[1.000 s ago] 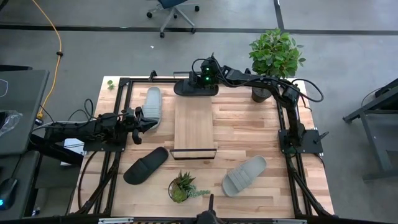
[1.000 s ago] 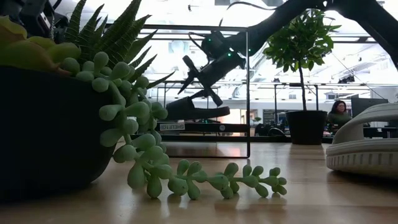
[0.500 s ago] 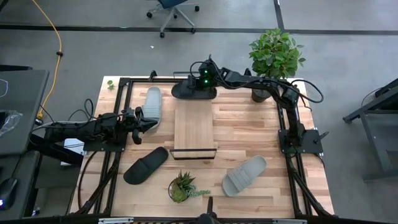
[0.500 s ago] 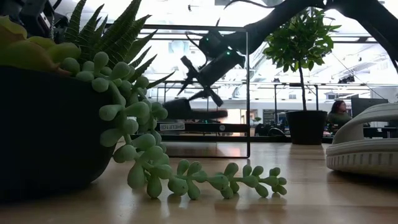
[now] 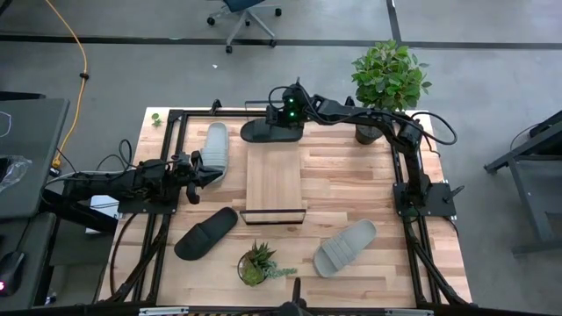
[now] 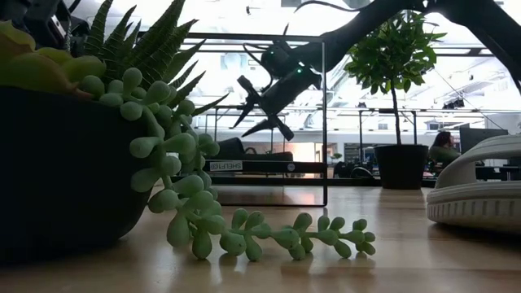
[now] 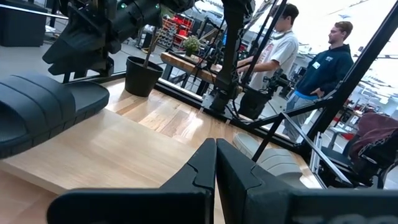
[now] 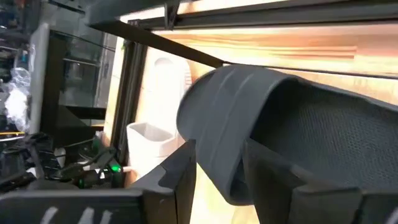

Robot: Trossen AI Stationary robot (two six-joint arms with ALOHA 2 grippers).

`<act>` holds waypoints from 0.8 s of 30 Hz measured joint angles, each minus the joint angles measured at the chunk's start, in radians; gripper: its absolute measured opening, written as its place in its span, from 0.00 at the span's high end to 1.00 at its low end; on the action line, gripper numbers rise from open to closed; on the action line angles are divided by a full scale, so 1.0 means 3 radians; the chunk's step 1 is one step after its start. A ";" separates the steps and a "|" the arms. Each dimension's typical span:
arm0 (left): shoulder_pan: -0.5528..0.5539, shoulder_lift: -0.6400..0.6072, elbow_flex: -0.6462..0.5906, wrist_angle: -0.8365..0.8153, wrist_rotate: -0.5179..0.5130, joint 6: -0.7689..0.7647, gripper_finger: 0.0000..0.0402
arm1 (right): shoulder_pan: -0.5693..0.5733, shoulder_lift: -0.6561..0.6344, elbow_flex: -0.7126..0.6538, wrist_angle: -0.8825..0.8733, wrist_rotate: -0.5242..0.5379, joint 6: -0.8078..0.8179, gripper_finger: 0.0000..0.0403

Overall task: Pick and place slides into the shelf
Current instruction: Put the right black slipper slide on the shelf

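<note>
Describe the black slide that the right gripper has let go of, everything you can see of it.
The black slide is a matte, rubbery-looking open-toe sandal with a wide ribbed strap and a textured footbed. It lies crosswise at the far end of the shelf, sole down and roughly level. The right gripper has let go of it, its part-open jaws just above the strap. Whether its sole rests on the board cannot be told.

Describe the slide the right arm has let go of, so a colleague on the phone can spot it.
Start at the long light-wood shelf board in the middle of the table. At its far end, by the tall potted plant, the right gripper has let go of a black open-toe slide. The other black slide lies loose at the near left, and both grey ones lie untouched.
</note>
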 joint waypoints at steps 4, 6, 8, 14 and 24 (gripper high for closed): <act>0.0001 0.0000 0.0000 -0.0001 0.0002 0.0000 1.00 | 0.0005 0.0000 0.0000 -0.0010 -0.0068 -0.0008 0.70; 0.0000 0.0000 -0.0001 -0.0001 0.0002 0.0000 1.00 | 0.0005 0.0000 0.0000 -0.0031 -0.0119 -0.0058 0.70; 0.0000 0.0000 0.0000 -0.0002 0.0002 0.0000 1.00 | 0.0005 0.0000 0.0000 -0.0034 -0.0167 -0.0166 0.70; 0.0000 0.0000 0.0000 -0.0004 0.0002 0.0000 1.00 | -0.0003 -0.0058 0.0000 -0.0091 -0.0195 -0.0384 0.70; 0.0001 0.0012 -0.0001 0.0039 -0.0331 -0.0022 1.00 | 0.0048 -0.0270 0.0001 -0.0490 -0.0193 -0.0960 0.84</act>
